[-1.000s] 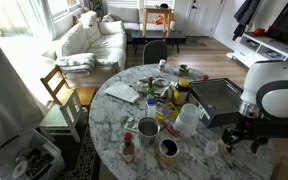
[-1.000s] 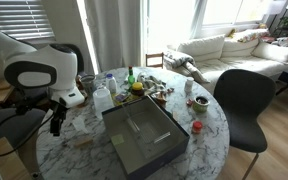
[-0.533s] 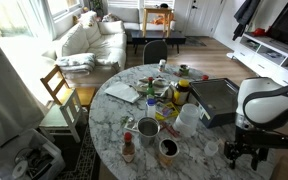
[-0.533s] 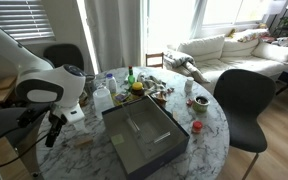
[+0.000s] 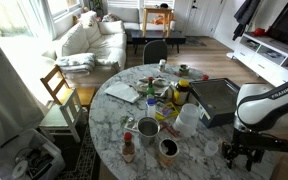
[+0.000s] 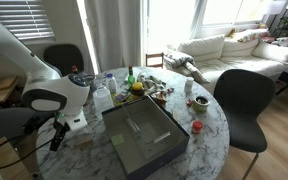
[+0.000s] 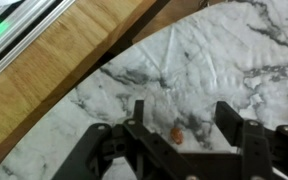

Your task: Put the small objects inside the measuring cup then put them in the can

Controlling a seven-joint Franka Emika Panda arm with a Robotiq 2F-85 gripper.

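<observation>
So the claw (image 7: 180, 110) has dropped low by the worktop (image 7: 234, 60) edge, jaws spread wide over a small orange bit (image 7: 176, 133). The cup (image 5: 212, 148) sits just beside it, so a pickup looks imminent.

Exterior views share table (image 5: 109, 112) (image 6: 214, 106); wrist looks down.
</observation>
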